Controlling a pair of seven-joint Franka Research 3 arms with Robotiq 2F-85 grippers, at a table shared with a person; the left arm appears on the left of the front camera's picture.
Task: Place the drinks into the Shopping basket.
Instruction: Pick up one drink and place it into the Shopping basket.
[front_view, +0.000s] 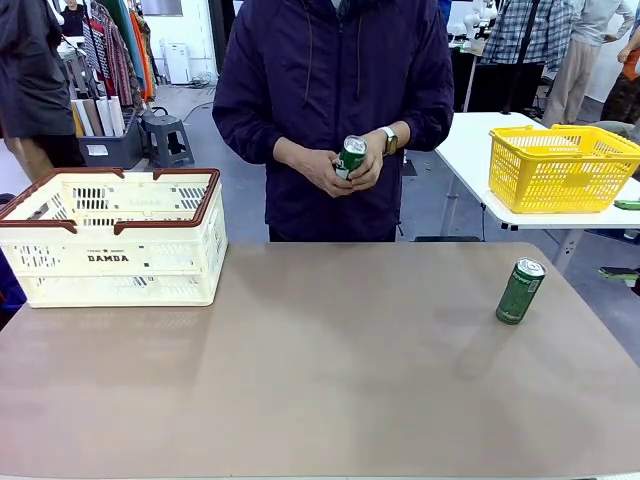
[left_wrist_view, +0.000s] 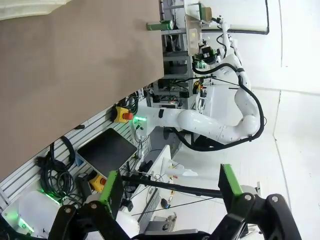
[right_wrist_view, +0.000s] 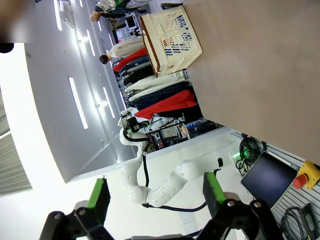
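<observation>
My left pincer (left_wrist_view: 169, 182) hangs with its green pads spread wide and nothing between them. It is clear of the counter (left_wrist_view: 75, 65), whose tan top stretches away beyond its fingertips toward the upper left of the left wrist view. Far past that pincer, near the counter's distant edge, a green can (left_wrist_view: 160, 25) with a silver top stands upright and alone, touched by nothing. My right pincer (right_wrist_view: 156, 192) is likewise wide open and empty, raised off the counter. Well ahead of it, at the top of the right wrist view, the cream-white Shopping basket (right_wrist_view: 172, 40) with its brown rim sits on the counter's far end, well apart from the pincer's fingers. Across the counter from both pincers, a person in a dark jacket holds a second green can (front_view: 350, 157) in both of the person's hands (front_view: 325, 165) at chest height, above the far edge and outside the Shopping basket. A yellow basket (front_view: 560, 165) rests on a white table behind, farther still from either pincer.
</observation>
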